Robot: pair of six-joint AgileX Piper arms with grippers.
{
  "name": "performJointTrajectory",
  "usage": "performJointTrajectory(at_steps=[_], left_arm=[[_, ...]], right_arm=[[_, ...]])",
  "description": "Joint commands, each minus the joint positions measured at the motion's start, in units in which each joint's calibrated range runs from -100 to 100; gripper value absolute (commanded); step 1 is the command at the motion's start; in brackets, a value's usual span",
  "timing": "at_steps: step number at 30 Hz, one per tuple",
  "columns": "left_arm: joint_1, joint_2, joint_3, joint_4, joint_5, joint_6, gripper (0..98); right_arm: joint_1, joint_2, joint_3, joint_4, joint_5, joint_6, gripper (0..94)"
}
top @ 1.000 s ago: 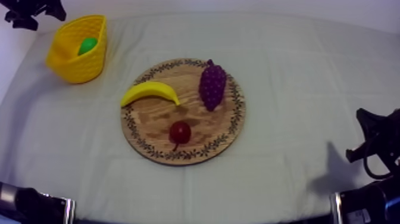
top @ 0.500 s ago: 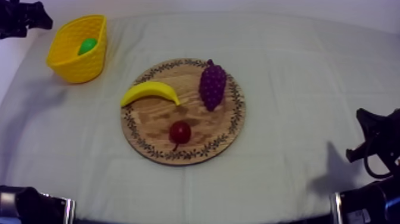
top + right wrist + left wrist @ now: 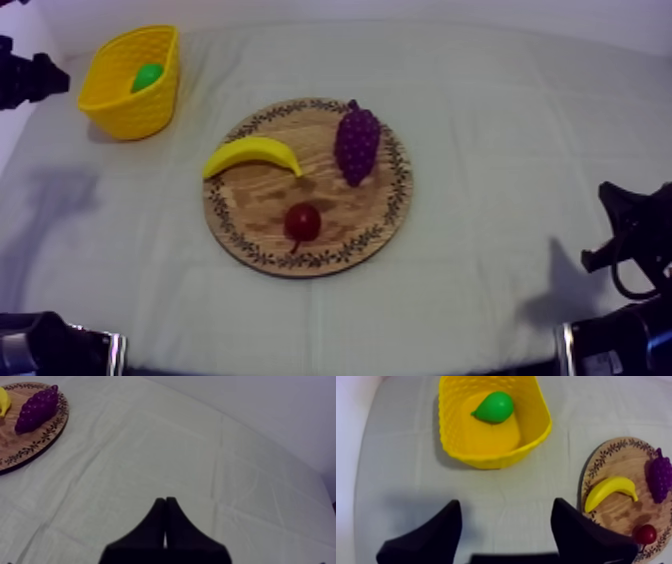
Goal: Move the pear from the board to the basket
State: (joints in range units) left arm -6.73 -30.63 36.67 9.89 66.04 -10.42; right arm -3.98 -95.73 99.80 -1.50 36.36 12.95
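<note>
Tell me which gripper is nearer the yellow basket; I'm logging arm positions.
Left. The left gripper hangs open just beside the basket; the right gripper rests shut at the opposite side, beyond the wooden board.

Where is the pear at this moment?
The pear lies inside the yellow basket, at the top view's upper left, apart from the wooden board.
</note>
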Motion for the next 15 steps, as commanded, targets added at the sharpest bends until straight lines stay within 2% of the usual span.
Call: performJointTrajectory(at_steps=[1, 15], left_arm=[[0.0, -3.1, 4.6, 0.19, -2.9, -0.6, 62.1], [-0.4, -21.1, 27.5, 1.93, -21.6, -3.3, 45.6]], right_arm=[[0.0, 0.0, 0.0, 0.0, 0.0, 0.0, 0.4], [0.0, 0.0, 0.0, 0.0, 0.0, 0.0, 0.4]])
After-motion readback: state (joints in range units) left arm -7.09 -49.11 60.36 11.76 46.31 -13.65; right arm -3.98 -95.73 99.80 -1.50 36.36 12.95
